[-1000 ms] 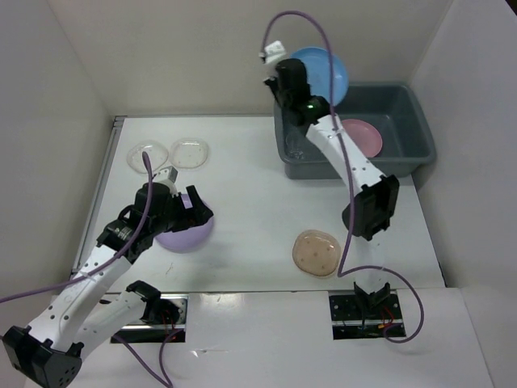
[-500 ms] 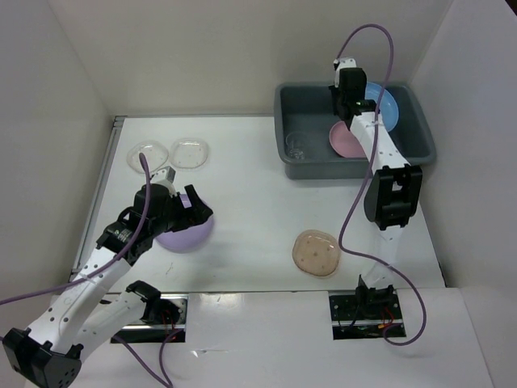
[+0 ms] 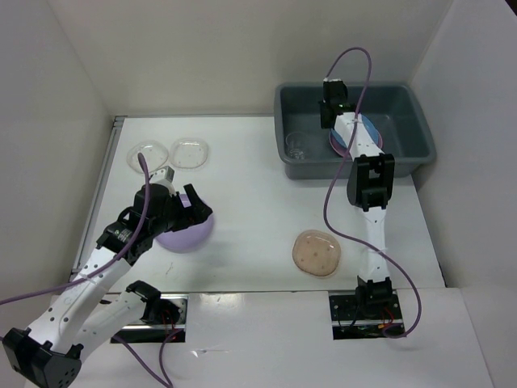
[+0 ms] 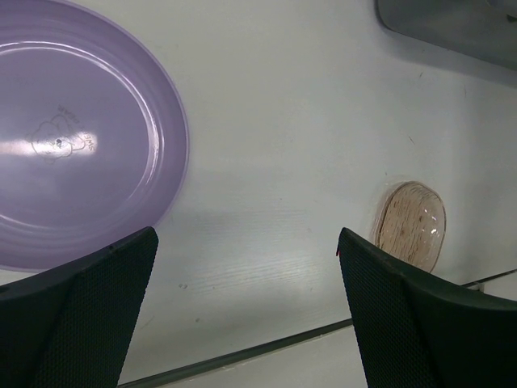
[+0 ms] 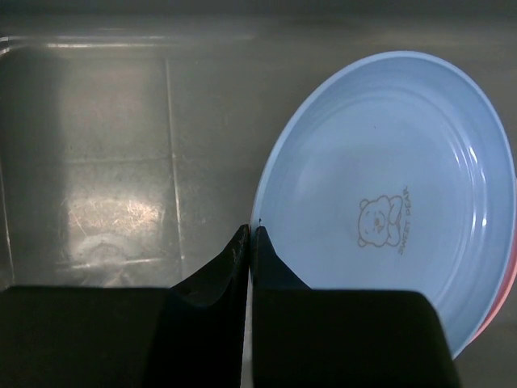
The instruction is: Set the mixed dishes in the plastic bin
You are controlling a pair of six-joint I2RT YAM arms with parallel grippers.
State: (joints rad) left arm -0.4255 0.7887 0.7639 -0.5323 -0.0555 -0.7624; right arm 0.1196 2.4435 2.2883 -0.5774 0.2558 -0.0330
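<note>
My right gripper [image 3: 334, 121] reaches into the grey plastic bin [image 3: 420, 121]. It is shut on the left rim of the blue plate [image 5: 388, 202], its fingertips [image 5: 252, 233] pinched together there. The blue plate [image 3: 370, 131] lies low in the bin over the pink plate [image 3: 335, 144], whose edge shows at the lower right of the right wrist view [image 5: 497, 323]. My left gripper [image 4: 247, 234] is open and empty, hovering by the right edge of the lavender plate [image 4: 73, 137], which lies on the table [image 3: 184, 233]. The tan speckled plate [image 3: 316, 252] lies near the front.
Two clear plates [image 3: 148, 153] [image 3: 190, 151] lie at the back left of the table. A small clear item [image 3: 295, 145] sits in the bin's left end. The tan plate [image 4: 412, 222] and a bin corner [image 4: 452, 24] show in the left wrist view. White walls enclose the table.
My right arm has carried the blue plate from above the bin's back edge down into the bin, onto the pink plate. The left arm has not moved.
</note>
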